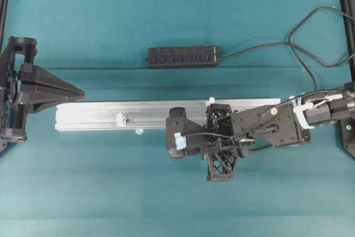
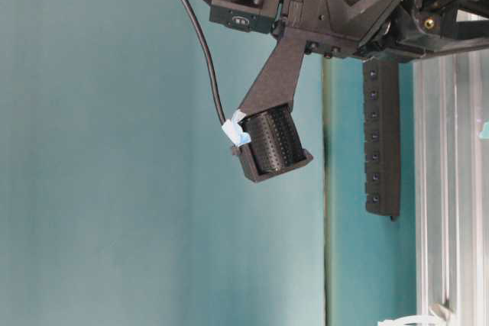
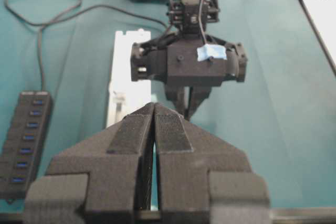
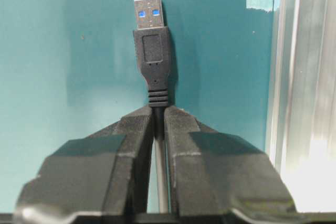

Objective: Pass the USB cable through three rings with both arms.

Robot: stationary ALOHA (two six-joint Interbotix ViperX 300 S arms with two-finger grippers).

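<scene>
My right gripper [image 4: 157,116] is pinching the USB cable [image 4: 155,66] just behind its plug, which is sticking out past my fingertips over the teal table [image 4: 63,77], beside the aluminium rail [image 4: 304,77]. One whitish ring [image 1: 120,119] is standing on the rail, towards my left gripper [image 3: 154,111], which is sitting closed and empty near the rail's far end. The black USB hub [image 1: 182,56] is lying beyond the rail.
</scene>
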